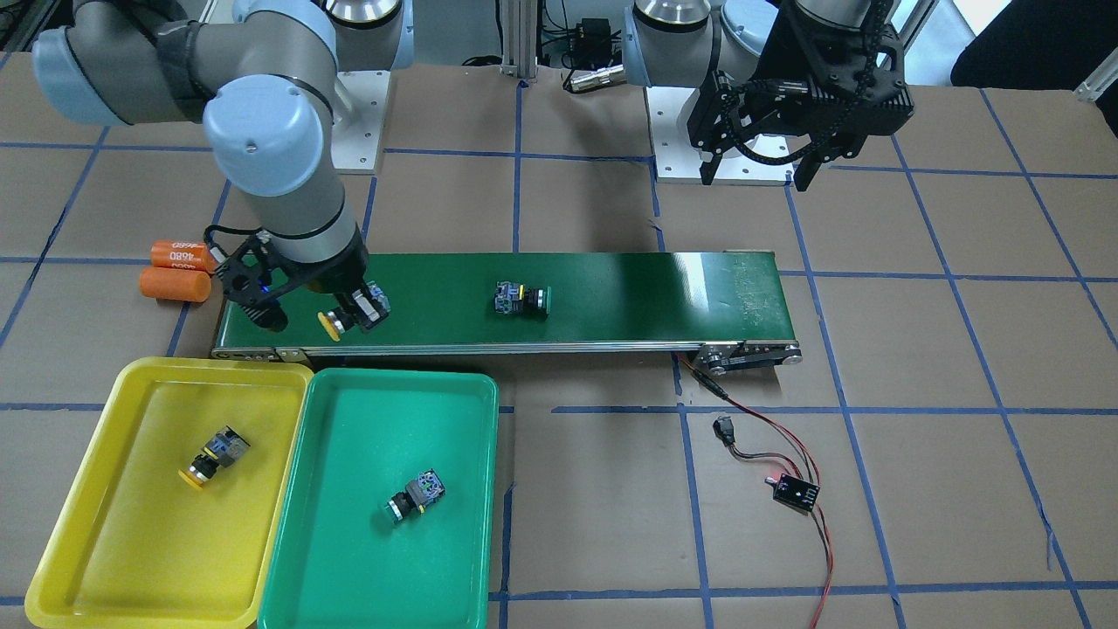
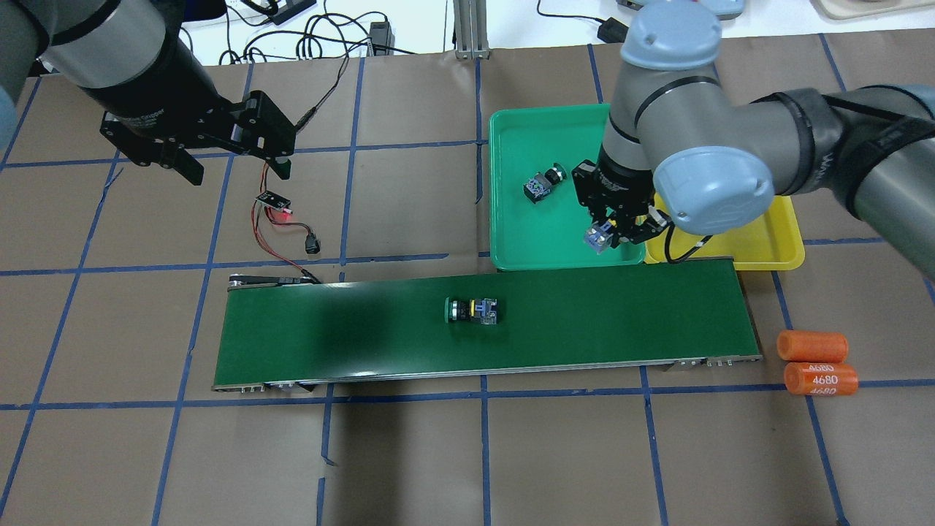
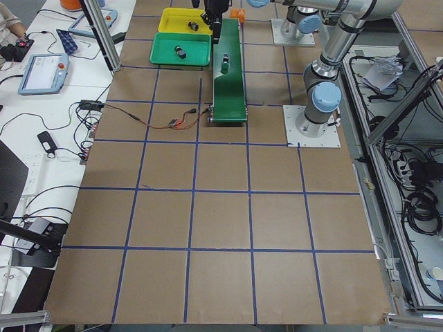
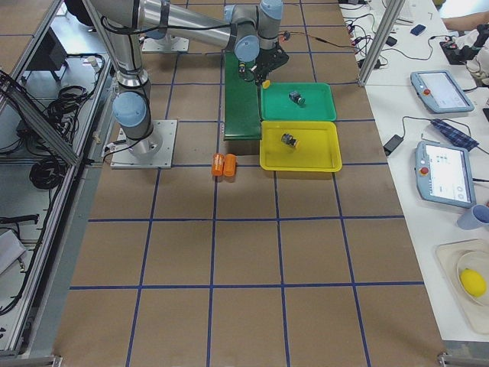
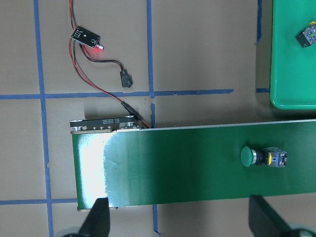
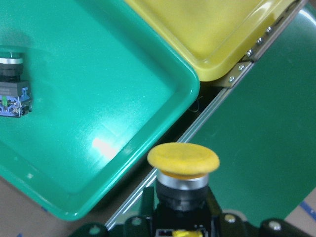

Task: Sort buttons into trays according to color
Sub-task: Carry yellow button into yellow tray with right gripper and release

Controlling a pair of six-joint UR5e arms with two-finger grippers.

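1. Four small push-buttons with round caps on black-and-blue switch bodies are in play. One yellow-capped button (image 6: 183, 160) is clamped by its body in the right end effector (image 1: 360, 313), cap pointing outward. It is raised over the end of the long dark-green conveyor belt (image 1: 629, 297) nearest the trays.
2. The left end effector (image 2: 235, 166) hangs spread wide with nothing in it over the brown papered surface (image 2: 409, 453), well apart from the work.
3. The main risk I see is an early release. In the right wrist view the cap hangs over the gap between the belt edge and a corner of the shallow green plastic tray (image 1: 376, 568). The shallow yellow plastic tray (image 1: 113, 542) lies just beyond, its rim touching the green one. Letting go here would likely drop the button into the wrong tray or the gap.
4. A drop from height could also bounce it off a rim, and the round cap may let it roll.
5. A second yellow-capped button (image 1: 214, 454) already lies near the yellow tray's middle, so landing on it could knock both about. A sorted green-capped button (image 1: 415, 496) lies in the green tray.
6. Another green-capped button (image 1: 522, 300) lies on its side mid-belt, not yet sorted.
7. Two orange cylinders (image 1: 179, 271) lie beside the belt end, and a small circuit board with red and black wires (image 1: 795, 492) lies near the far end. Neither appears to block the way to the trays.
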